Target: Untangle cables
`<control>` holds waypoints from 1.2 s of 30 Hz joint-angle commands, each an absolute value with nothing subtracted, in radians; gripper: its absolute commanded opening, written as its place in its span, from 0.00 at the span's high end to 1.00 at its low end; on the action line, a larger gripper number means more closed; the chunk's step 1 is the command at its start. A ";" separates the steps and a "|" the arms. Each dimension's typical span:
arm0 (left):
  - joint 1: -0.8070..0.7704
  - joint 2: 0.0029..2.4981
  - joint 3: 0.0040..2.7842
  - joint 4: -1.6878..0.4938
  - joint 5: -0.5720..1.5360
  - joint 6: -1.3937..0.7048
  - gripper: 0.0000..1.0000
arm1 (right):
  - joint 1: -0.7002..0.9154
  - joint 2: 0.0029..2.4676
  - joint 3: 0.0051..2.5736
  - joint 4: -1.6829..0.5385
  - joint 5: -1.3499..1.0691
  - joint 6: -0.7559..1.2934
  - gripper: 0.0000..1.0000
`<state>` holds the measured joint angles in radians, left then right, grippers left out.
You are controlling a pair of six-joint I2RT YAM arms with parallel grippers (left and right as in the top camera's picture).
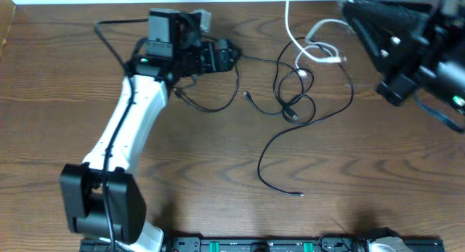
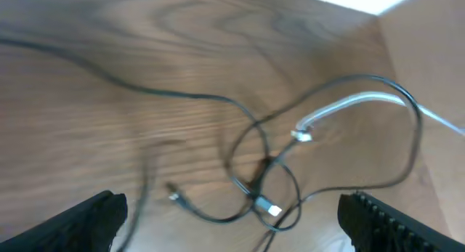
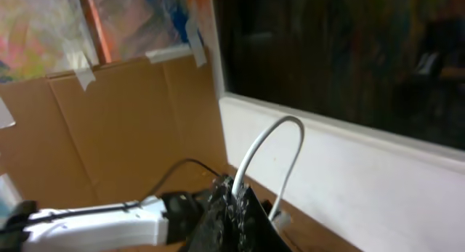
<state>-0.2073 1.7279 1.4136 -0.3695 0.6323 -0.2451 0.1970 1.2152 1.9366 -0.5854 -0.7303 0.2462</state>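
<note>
left gripper (image 1: 231, 56): spread wide, nothing between its fingers.
black cables (image 1: 290, 107): loose overlapping loops on the bench (image 1: 378, 172), just ahead of the left gripper.
white cable (image 2: 349, 103): beyond the black cables from the left gripper, crossing their far loops.
right gripper (image 3: 232, 197): pressed together, pinching the white cable.

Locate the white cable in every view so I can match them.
Overhead: white cable upper right, dropping from the top edge.
Left wrist: right of centre, plug pointing left.
Right wrist: centre, arching before the wall.
Shared landmark: black cables tangled beside it, overhead and left wrist.
</note>
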 commanded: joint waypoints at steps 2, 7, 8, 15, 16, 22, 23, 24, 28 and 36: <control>-0.296 1.775 1.417 -0.292 0.689 -0.233 0.02 | 0.167 1.221 1.944 -0.624 -0.733 0.230 0.99; -0.376 1.817 1.417 -0.152 0.681 -0.320 0.02 | 0.162 1.233 1.943 -0.665 -0.733 0.226 0.99; -0.388 1.826 1.417 -0.132 0.657 -0.341 0.02 | 0.162 1.235 1.943 -0.670 -0.733 0.219 0.99; -0.446 1.903 1.417 -0.017 0.473 -0.364 0.02 | 0.162 1.237 1.943 -0.717 -0.732 0.181 0.99; -0.450 1.918 1.417 0.014 0.474 -0.364 0.02 | 0.162 1.237 1.943 -0.724 -0.732 0.177 0.99; -0.477 2.032 1.417 0.203 0.474 -0.364 0.02 | 0.162 1.237 1.943 -0.746 -0.732 0.162 0.99; -0.482 2.060 1.417 0.245 0.473 -0.364 0.02 | 0.162 1.237 1.943 -0.751 -0.732 0.159 0.99; -0.484 2.076 1.417 0.269 0.473 -0.364 0.02 | 0.162 1.237 1.943 -0.753 -0.732 0.159 0.99; -0.494 2.140 1.417 0.343 0.413 -0.365 0.01 | 0.162 1.239 1.943 -0.769 -0.732 0.159 0.99; -0.519 2.196 1.417 0.410 0.268 -0.365 0.08 | 0.162 1.251 1.943 -0.796 -0.731 0.140 0.99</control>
<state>-0.5102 2.1841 1.4136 0.3969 0.3428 -0.3672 0.1730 1.2465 1.9377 -0.7933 -0.7292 0.1627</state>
